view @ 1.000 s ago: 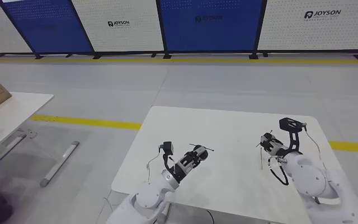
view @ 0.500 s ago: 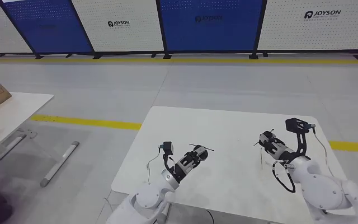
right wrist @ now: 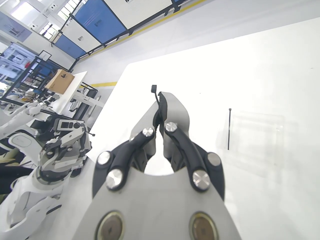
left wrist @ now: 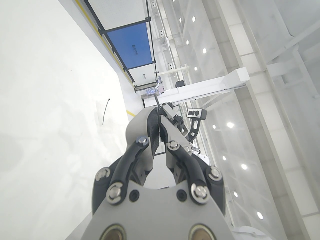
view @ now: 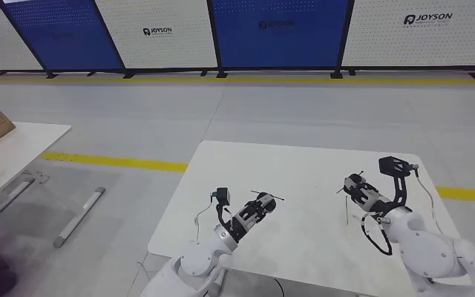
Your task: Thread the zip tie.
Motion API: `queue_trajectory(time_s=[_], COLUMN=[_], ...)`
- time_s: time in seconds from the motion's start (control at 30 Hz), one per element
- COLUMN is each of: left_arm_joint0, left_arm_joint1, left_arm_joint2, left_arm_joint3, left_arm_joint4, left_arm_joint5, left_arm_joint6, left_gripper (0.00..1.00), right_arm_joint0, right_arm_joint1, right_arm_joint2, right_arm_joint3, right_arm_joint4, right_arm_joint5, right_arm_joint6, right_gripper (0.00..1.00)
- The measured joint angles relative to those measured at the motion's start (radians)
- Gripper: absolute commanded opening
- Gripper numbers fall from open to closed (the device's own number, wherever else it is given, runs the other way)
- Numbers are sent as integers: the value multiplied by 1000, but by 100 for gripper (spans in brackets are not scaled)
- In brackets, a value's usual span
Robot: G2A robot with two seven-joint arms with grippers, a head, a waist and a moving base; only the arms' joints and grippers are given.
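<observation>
Wrist views are showing my left fingers (left wrist: 140,126) clamping a tie (left wrist: 156,103), my right fingers (right wrist: 175,111) clamping a second tie (right wrist: 155,92), a third tie (right wrist: 228,128) lying on the counter (right wrist: 250,63).

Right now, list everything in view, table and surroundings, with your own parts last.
work table: one, white, beneath both arms.
left zip tie: one, black, pinched in the left hand.
right zip tie: one, black, pinched in the right hand.
loose zip tie: one, black, flat on the work table, at the clear sheet's edge.
clear sheet: one, transparent, flat on the work table.
partition panels: several, blue and white, across the floor behind.
floor line: one, yellow.
side table: one, white, off to the left.
cardboard box: one, brown, on the side table.
left hand: one, grey and black, shut.
right hand: one, grey and black, shut.
</observation>
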Motion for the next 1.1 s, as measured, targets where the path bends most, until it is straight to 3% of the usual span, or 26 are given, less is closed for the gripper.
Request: queue_trajectory(time_s=[0.7, 0.97, 1.1], left_arm_joint0=[0, 0, 0], left_arm_joint1=[0, 0, 0], left_arm_joint2=[0, 0, 0], left_arm_joint3=[0, 0, 0], left_arm_joint4=[0, 0, 0], left_arm_joint5=[0, 0, 0], left_arm_joint6=[0, 0, 0], left_gripper=[0, 0, 0], right_arm_joint0=[0, -21, -19], right_arm_joint1=[0, -9, -19], right_arm_joint2=[0, 1, -36], right_arm_joint3=[0, -53, -63], right_arm_joint4=[0, 55, 66], right_arm_joint5=[0, -42, -38], right_arm_joint6=[0, -88, -137], right_gripper=[0, 0, 0])
